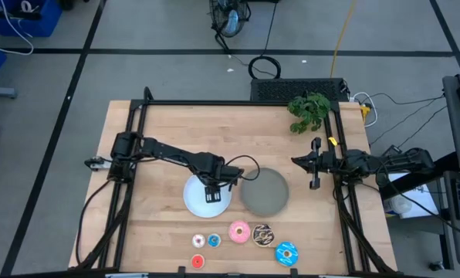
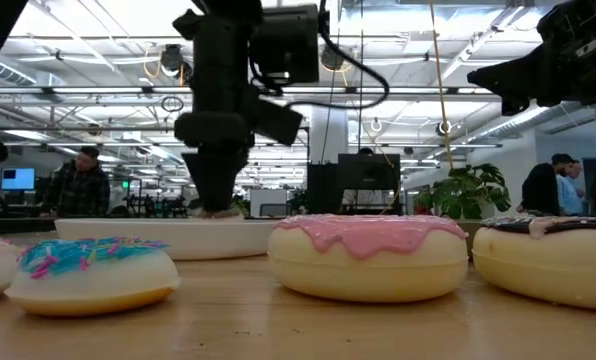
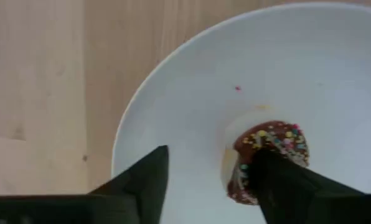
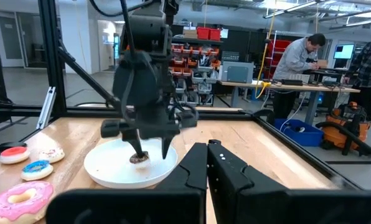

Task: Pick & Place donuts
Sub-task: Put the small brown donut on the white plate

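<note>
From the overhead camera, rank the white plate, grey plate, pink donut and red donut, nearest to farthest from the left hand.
1. White plate: directly under the left hand, which is over a small brown donut.
2. Grey plate: beside it, toward the right arm.
3. Pink donut: in the row nearer the table's front edge.
4. Red donut: at the front edge.

Brown donut [image 3: 266,155] on white plate [image 3: 173,112]; 6 donuts [image 1: 239,230] along table's near edge.

1. High view: overhead, straight down on the whole worktop [image 1: 160,131].
2. Low view: worktop height, level, donuts very near.
3. Left wrist view: close, looking down into the white plate [image 3: 173,93].
4. Right wrist view: farther off, facing across; shares that plate [image 4: 111,171].
</note>
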### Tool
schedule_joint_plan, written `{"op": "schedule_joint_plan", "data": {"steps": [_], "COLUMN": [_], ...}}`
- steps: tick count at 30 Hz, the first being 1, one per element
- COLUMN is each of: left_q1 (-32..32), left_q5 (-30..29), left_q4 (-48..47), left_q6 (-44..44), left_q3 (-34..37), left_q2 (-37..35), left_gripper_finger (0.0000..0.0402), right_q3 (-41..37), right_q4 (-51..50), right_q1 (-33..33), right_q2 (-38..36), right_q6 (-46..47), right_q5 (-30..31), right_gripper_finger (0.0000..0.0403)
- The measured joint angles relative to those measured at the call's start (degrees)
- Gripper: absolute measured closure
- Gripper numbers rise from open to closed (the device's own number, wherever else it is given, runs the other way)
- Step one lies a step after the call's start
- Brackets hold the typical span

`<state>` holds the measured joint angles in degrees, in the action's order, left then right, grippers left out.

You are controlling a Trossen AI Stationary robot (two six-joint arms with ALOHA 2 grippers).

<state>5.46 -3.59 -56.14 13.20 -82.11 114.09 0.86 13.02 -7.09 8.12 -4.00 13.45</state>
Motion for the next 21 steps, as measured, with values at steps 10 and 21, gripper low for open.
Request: {"op": "schedule_joint_plan", "data": {"steps": [10,21], "left_q1": [2.15,2.78], "left_q5": [-2.31,-2.78], "left_q4": [-0.47,-0.72], "left_q6": [2.57,1.29], "left_q3": [-0.09,-0.07], "left_q2": [-4.54,-4.43], "left_gripper_finger": [0.0109,0.0166], "right_q3": [0.00,-0.01], "right_q4": [0.05,9.48], "right_q1": [-0.07,-0.13], "right_q2": [0.07,6.55], "right_q6": [1.19,3.44], "right_q5": [-0.25,-1.65], "right_gripper_finger": [0.0403,0.0403]}}
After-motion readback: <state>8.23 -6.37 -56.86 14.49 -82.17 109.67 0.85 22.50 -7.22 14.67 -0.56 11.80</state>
